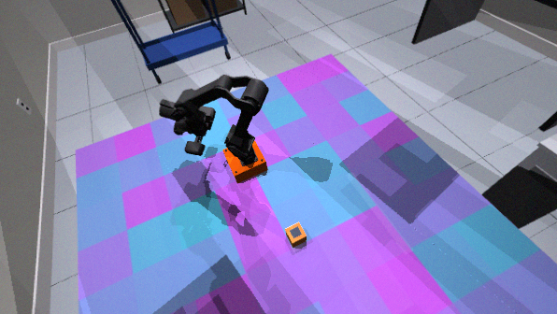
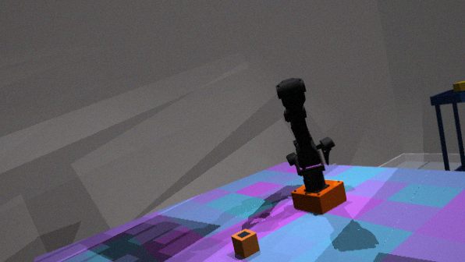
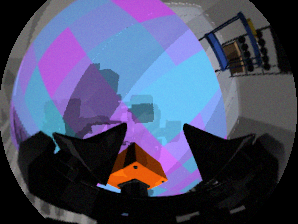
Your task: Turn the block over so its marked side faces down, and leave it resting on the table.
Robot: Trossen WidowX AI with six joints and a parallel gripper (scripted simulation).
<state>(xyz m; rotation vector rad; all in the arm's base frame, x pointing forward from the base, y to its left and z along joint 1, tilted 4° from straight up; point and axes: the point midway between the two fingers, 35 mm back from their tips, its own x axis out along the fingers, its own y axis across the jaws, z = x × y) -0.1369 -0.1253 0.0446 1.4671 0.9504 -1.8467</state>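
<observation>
The orange block (image 1: 296, 235) (image 2: 246, 245) rests on the table (image 1: 100, 254) (image 2: 433, 218). Its marked side, with a dark square (image 1: 295, 232) (image 2: 244, 234), faces up in the top and exterior views. The block does not show in the wrist view. My gripper (image 3: 154, 125) is open, with its two black fingers wide apart and nothing between them. It is raised above the table beside the arm's base, well away from the block. In the exterior view the arm partly hides it.
The arm's orange base (image 1: 248, 170) (image 2: 331, 199) (image 3: 137, 173) stands on the table, between the block and the table's far edge. A blue cart (image 1: 184, 45) stands on the floor beyond that edge. Dark shadows lie across the patchwork table top.
</observation>
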